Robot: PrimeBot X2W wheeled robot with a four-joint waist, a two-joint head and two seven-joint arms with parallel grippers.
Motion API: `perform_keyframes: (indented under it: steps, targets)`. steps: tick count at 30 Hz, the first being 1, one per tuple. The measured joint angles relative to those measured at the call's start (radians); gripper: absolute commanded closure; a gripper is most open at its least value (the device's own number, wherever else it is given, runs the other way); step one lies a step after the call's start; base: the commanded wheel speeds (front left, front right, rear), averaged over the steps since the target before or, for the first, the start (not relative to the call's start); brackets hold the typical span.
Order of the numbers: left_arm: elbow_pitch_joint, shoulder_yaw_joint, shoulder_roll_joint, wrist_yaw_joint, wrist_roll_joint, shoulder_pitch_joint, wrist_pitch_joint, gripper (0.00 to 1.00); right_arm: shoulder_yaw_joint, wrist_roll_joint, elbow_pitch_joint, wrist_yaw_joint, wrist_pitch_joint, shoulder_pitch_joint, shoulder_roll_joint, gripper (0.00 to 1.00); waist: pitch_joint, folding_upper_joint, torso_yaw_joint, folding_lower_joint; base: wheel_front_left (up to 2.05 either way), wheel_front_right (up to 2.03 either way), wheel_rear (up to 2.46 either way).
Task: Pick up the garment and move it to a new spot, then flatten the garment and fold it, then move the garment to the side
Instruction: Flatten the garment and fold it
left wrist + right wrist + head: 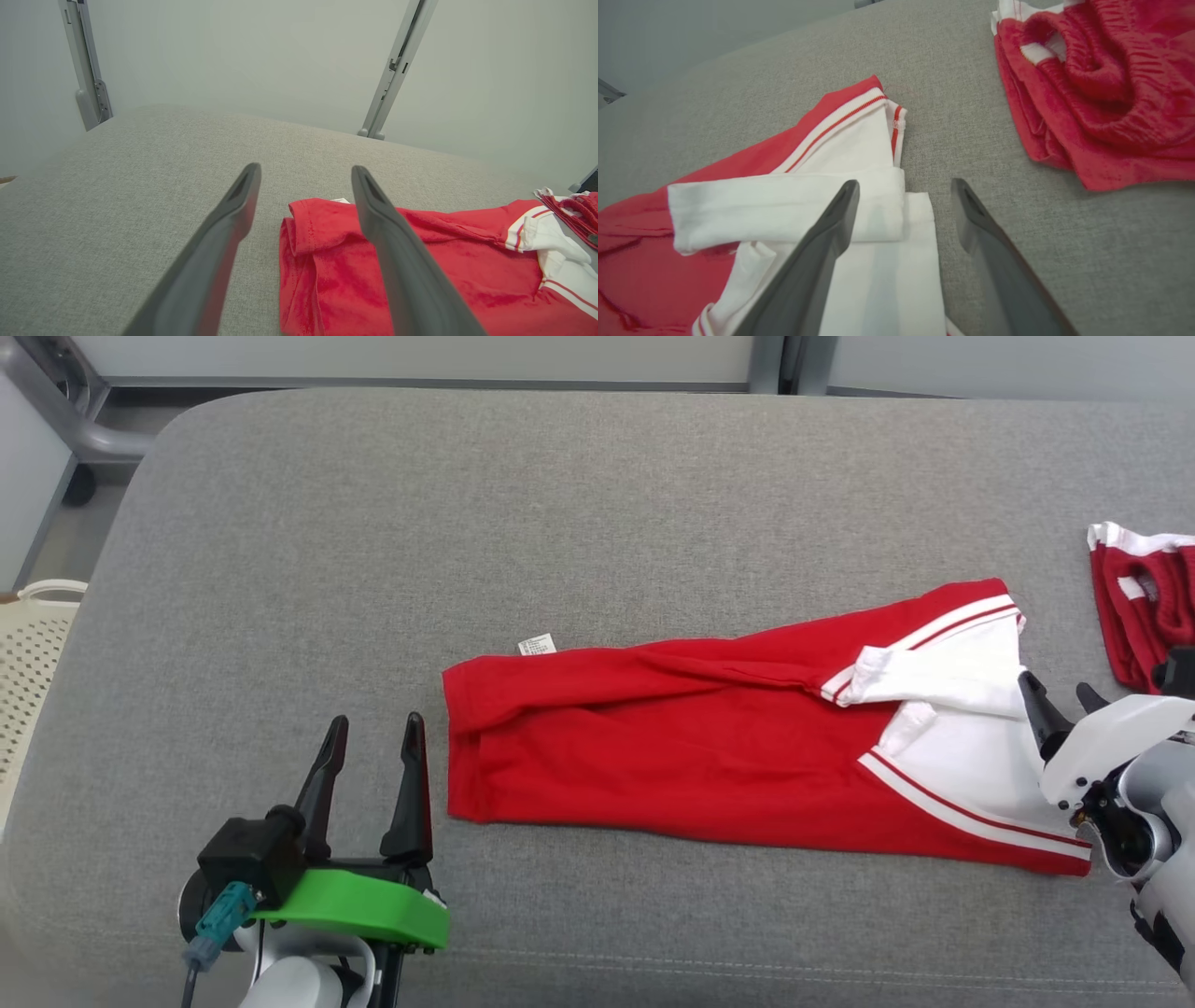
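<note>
Left hand (377,719) over grey cushion (467,523)

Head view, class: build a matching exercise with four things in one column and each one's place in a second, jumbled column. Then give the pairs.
Things
1. folded red garment
2. white label
3. crumpled red bundle
4. left gripper

Places
A. lower left, open, beside the garment's hem
B. right edge of the picture
C. middle of the grey cushion
D. just past the garment's far left corner

Pairs: 1-C, 2-D, 3-B, 4-A
</note>
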Motion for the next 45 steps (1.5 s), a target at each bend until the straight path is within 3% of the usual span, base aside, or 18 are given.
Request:
perform_keyframes:
  steps: [10, 21, 22, 23, 26, 27, 36, 45]
  targets:
    - [0.007, 0.001, -0.014, -0.009, 0.003, -0.019, -0.001, 0.00, -0.015, 0.032, 0.131, 0.000, 0.069, -0.061, 0.054, 0.00, 0.034, 0.0000, 0.054, 0.0000, 0.00, 0.00, 0.00]
    - [0.005, 0.001, -0.023, -0.012, 0.019, -0.025, -0.003, 0.00, 0.028, 0.036, 0.170, -0.003, 0.118, -0.102, 0.075, 0.00, 0.052, 0.0000, 0.094, 0.0000, 0.00, 0.00, 0.00]
    - [0.005, 0.001, -0.024, -0.012, 0.019, -0.025, -0.003, 0.00, 0.036, 0.033, 0.170, -0.004, 0.119, -0.107, 0.075, 0.05, 0.053, 0.0000, 0.095, 0.0000, 0.00, 0.00, 0.00]
    - [0.006, 0.001, -0.025, -0.012, 0.019, -0.026, -0.003, 0.00, 0.042, 0.031, 0.172, -0.004, 0.120, -0.110, 0.077, 0.45, 0.054, -0.0001, 0.096, 0.0000, 0.00, 0.00, 0.00]
    - [0.009, 0.001, -0.029, -0.013, 0.021, -0.030, -0.003, 0.00, 0.065, 0.016, 0.181, -0.005, 0.122, -0.117, 0.077, 0.81, 0.055, -0.0001, 0.097, 0.0000, 0.00, 0.00, 0.00]
    - [0.010, 0.002, -0.030, -0.013, 0.021, -0.031, -0.003, 0.00, 0.069, 0.016, 0.185, -0.005, 0.123, -0.121, 0.078, 1.00, 0.056, 0.0000, 0.097, 0.0000, 0.00, 0.00, 0.00]
    - [0.015, 0.011, -0.030, -0.016, 0.021, -0.033, -0.004, 0.00, 0.081, 0.031, 0.190, 0.002, 0.110, -0.137, 0.081, 1.00, 0.055, 0.0000, 0.073, 0.0000, 0.00, 0.00, 0.00]
    - [0.010, 0.022, -0.021, -0.012, 0.023, -0.031, -0.004, 0.00, 0.085, 0.058, 0.141, 0.001, 0.118, -0.148, -0.003, 1.00, 0.052, 0.0000, 0.013, 0.0000, 0.00, 0.00, 0.00]
